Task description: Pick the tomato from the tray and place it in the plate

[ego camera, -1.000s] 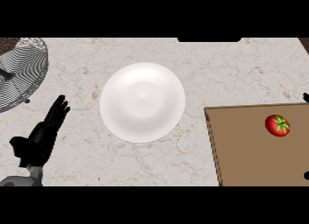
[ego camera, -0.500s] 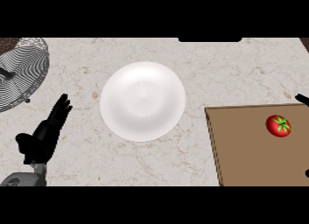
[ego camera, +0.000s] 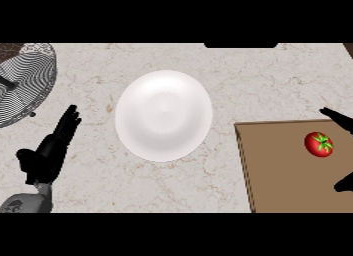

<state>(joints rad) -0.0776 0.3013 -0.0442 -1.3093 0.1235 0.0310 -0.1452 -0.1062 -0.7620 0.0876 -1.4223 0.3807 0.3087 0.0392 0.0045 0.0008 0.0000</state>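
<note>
Head view looking down on the marble table (ego camera: 267, 85): the tomato (ego camera: 318, 144) sits on the brown tray (ego camera: 282, 175) at the right side, toward the tray's far right part, green stem facing up. It's not held by anything.

Right hand (ego camera: 349, 122) pokes in from the right edge — one dark finger stretches across the tray's far corner, just beyond the tomato, and another dark bit, probably the thumb, shows nearer along the same edge. So the tomato lies between those two parts, close to the fingers (ego camera: 334, 116) but with a gap, not touching. They look spread wide apart with nothing in them.

White plate (ego camera: 163, 115) is in the middle of the table, to the left of the tray and apart from it; nothing on it.

Left hand (ego camera: 50, 152) is at the near left, fingers straight and pointing away, holding nothing — just parked there, well apart from the tomato. Far left corner has a round wire rack thing (ego camera: 16, 85), partly cut off by the frame.
</note>
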